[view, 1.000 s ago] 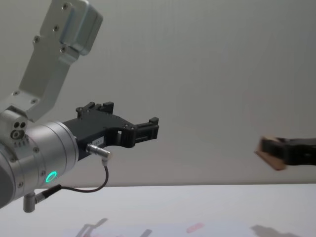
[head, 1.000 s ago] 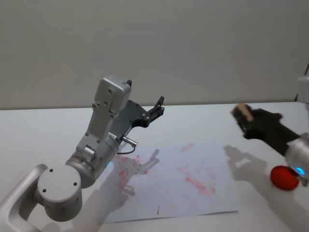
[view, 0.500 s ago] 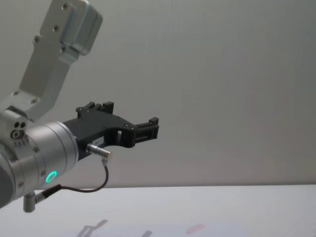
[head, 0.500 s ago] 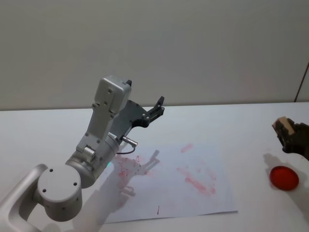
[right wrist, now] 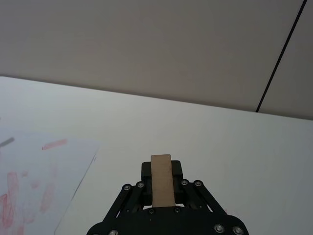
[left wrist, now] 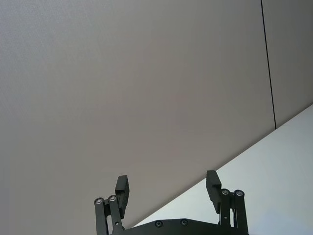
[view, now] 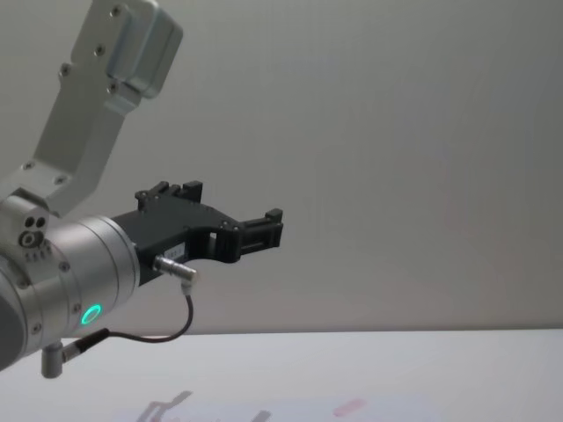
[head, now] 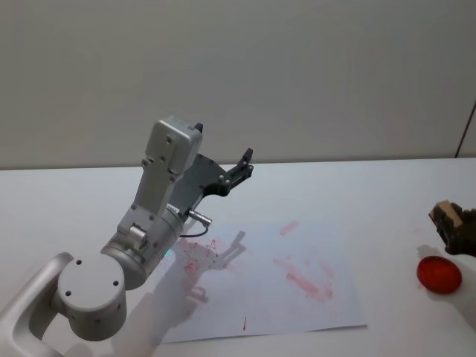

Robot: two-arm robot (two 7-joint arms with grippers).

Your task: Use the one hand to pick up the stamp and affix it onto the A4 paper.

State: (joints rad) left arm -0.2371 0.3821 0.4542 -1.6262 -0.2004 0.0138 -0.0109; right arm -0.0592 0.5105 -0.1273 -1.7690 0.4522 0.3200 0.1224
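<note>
- Head view: the left pincer (head: 244,165) is hanging raised above the far left part of the paper (head: 260,279), its fingers pointing toward the far wall (head: 297,74) and standing apart with nothing between them.
- The paper is lying flat on the white counter (head: 357,186), carrying red smears and marks.
- At the right edge, the right pincer (head: 454,223) is gripping the stamp (head: 444,216), a tan block sticking out from its fingers, well to the right of the paper.
- A red round pad (head: 439,274) is sitting on the counter just near of that pincer.
- Left wrist view: the left pincer (left wrist: 167,191) is showing both black fingers spread wide, empty, facing the wall (left wrist: 146,73) with the counter (left wrist: 274,166) below.
- Right wrist view: the right pincer (right wrist: 161,182) is clamping the stamp (right wrist: 161,178) upright between its fingers, above bare counter (right wrist: 220,137); the paper (right wrist: 39,176) with red marks is lying off to one side, apart from the stamp.
- Chest view: the left pincer (view: 268,230) is being held high over the counter (view: 396,369), pointing right across the wall (view: 396,132), its fingers parted and holding nothing.
- A strip of the paper (view: 352,409) with a red mark is showing at the lower edge.
</note>
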